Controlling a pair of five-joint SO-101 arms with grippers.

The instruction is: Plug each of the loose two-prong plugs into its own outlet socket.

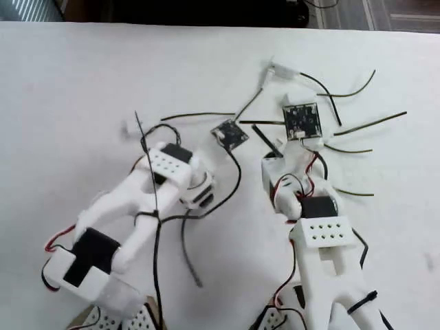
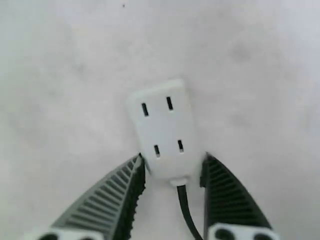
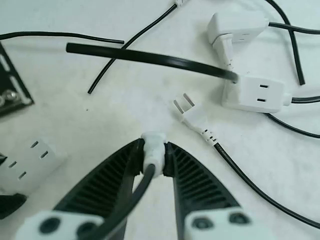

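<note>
Gripping a white plug (image 3: 152, 161), the right claw (image 3: 152, 145) sits near the outlet block (image 2: 162, 125), clamped on the worktop (image 2: 60, 75) by the left claw (image 2: 173, 159). Next, probably: align with free slots, push straight.

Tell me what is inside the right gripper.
The right gripper is shut on a white plug, with its black cord running back between the fingers. The plug's prongs are hidden.

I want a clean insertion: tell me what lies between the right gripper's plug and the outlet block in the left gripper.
Bare table lies between the plug in the right gripper and the outlet block in the left gripper; nothing else visible does.
</note>
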